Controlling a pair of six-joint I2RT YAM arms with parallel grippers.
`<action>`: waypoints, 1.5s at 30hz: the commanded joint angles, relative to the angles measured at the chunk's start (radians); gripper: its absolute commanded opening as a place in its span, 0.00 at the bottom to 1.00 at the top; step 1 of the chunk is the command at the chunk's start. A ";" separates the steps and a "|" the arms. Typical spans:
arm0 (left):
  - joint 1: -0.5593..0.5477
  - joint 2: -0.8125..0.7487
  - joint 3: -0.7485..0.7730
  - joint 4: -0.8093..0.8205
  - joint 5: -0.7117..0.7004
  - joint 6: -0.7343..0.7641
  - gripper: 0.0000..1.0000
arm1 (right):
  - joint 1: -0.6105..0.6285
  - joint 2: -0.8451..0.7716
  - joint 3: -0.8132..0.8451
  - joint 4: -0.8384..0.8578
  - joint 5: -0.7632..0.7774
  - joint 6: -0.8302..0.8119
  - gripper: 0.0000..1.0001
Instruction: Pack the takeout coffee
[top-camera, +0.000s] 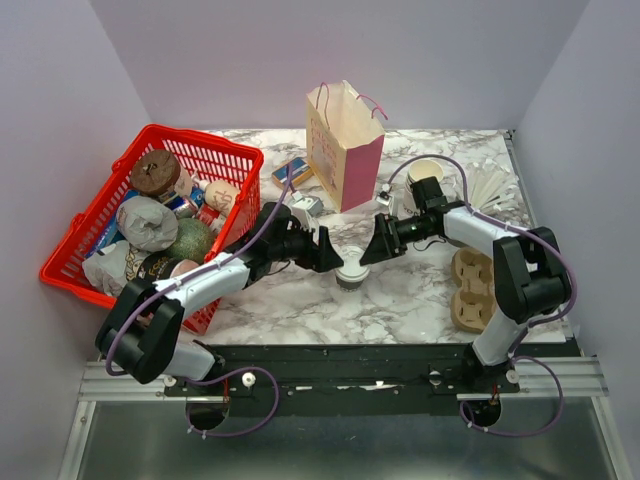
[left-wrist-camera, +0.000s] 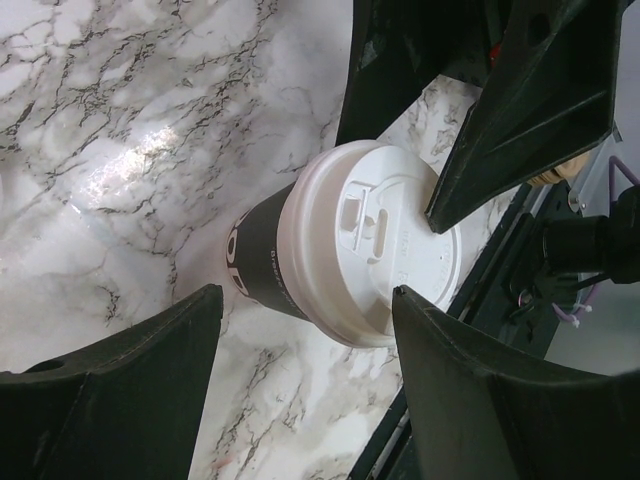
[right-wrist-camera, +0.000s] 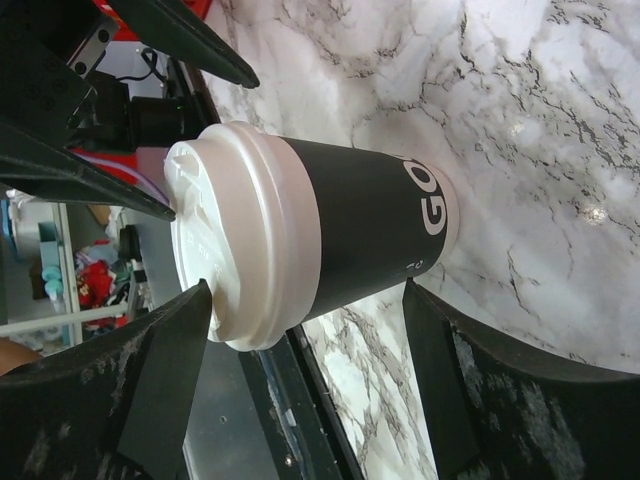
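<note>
The takeout coffee (top-camera: 351, 272) stands upright on the marble table (top-camera: 400, 300) near its front middle, a dark-banded cup under a white lid. My left gripper (top-camera: 325, 250) is just left of it, open, and the lidded cup (left-wrist-camera: 370, 245) sits a little beyond the left gripper's (left-wrist-camera: 305, 300) fingertips. My right gripper (top-camera: 378, 245) is just right of the cup, also open. In the right wrist view the cup (right-wrist-camera: 330, 230) lies close in front of the right gripper's (right-wrist-camera: 307, 295) spread tips. Neither gripper holds it.
A pink and cream paper bag (top-camera: 345, 150) stands open behind the cup. A red basket (top-camera: 215, 150) of goods fills the left side. A cardboard cup carrier (top-camera: 472, 290) lies at front right, with a plain cup stack (top-camera: 425, 172) and white sticks (top-camera: 495, 185) behind.
</note>
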 joint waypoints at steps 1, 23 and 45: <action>0.007 0.029 -0.007 0.042 0.026 -0.018 0.77 | 0.004 0.023 -0.002 -0.003 -0.020 0.000 0.85; 0.061 0.179 0.063 0.183 0.139 -0.166 0.71 | 0.004 0.104 0.054 0.003 -0.112 0.053 0.82; 0.094 0.205 0.017 0.163 0.147 -0.149 0.67 | 0.001 0.195 0.036 0.069 -0.192 0.156 0.62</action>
